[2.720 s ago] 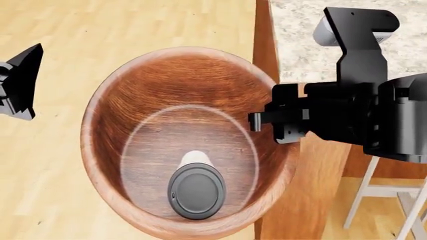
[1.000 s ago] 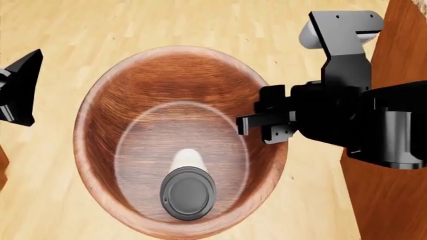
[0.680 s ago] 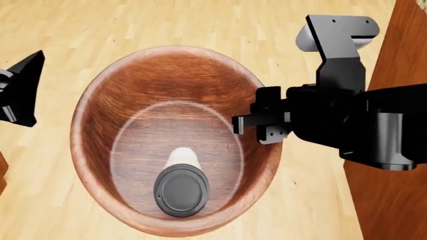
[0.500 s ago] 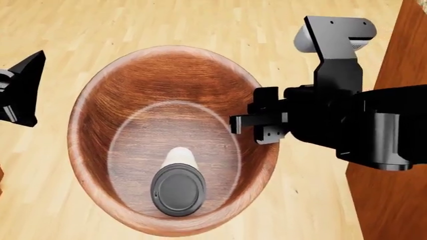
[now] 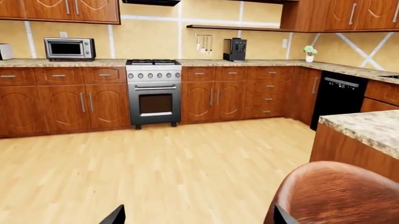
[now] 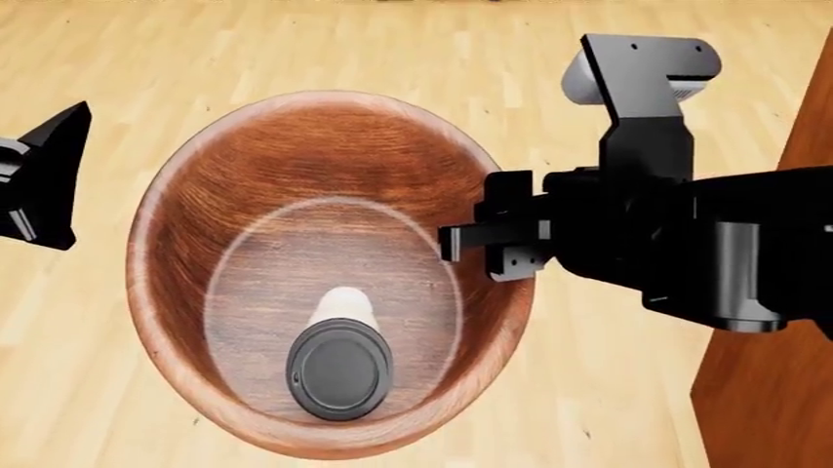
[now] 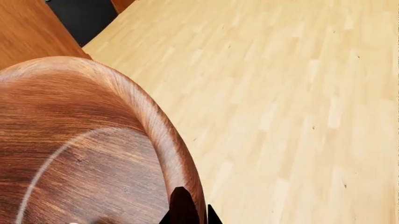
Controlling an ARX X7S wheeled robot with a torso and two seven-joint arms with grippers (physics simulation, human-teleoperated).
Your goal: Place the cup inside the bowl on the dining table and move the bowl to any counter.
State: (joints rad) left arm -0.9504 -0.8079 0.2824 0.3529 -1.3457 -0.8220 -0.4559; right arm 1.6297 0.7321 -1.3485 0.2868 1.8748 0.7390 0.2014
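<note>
the right gripper [image 6: 501, 249] was pinched shut on the wall of the wooden bowl [image 6: 248, 185], one finger [image 7: 182, 205] inside the rim, carrying it above the plank floor. the cup [image 6: 338, 366] lay tipped inside. the left gripper [image 6: 39, 175] hung apart, its state unclear. the counter [image 5: 367, 126] lay off to the bowl's right.

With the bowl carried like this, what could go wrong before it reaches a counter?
1. The right gripper pinches only one side of the bowl rim, above bare floor; the bowl might tilt or slip out.
2. The cup lies tipped against the bowl's wall, so a jolt could roll it.
3. The left gripper hangs beside the bowl without touching it, giving no support.
</note>
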